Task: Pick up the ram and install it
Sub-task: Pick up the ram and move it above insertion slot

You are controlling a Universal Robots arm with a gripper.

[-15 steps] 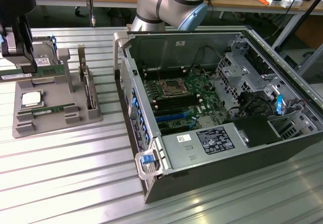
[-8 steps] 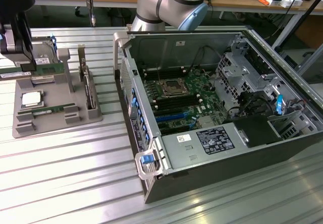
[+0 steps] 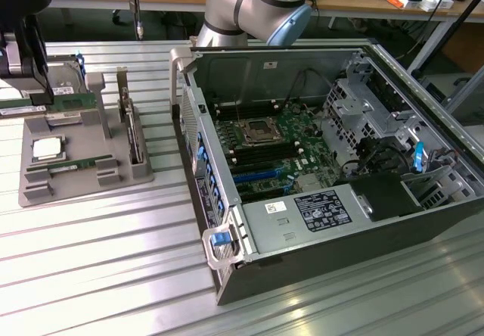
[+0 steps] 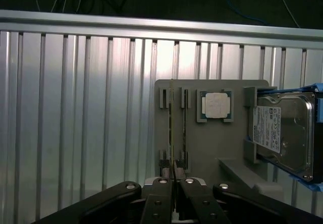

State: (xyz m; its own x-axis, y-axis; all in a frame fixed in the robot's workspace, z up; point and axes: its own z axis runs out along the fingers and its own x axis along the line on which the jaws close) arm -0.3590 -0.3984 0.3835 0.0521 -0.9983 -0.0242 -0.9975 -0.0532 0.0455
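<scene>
The ram (image 3: 68,102) is a long green stick held level over the grey parts holder (image 3: 113,166) at the exterior view's left. My gripper (image 3: 32,94) is shut on it near its middle. In the wrist view I see the ram (image 4: 172,128) edge-on as a thin line running away from my gripper (image 4: 174,177), whose fingers (image 4: 162,193) are pressed on it. The open computer case (image 3: 227,275) lies at the exterior view's right, with its motherboard (image 3: 302,135) and black and blue memory slots (image 3: 261,162) exposed.
The holder carries another green stick (image 3: 76,163) (image 4: 184,128), a square silver processor (image 3: 47,148) (image 4: 216,105) and a hard drive (image 3: 64,85) (image 4: 282,130). A grey upright bracket (image 3: 132,135) stands on the holder's case-side edge. The ribbed metal table (image 3: 113,260) stretches around both.
</scene>
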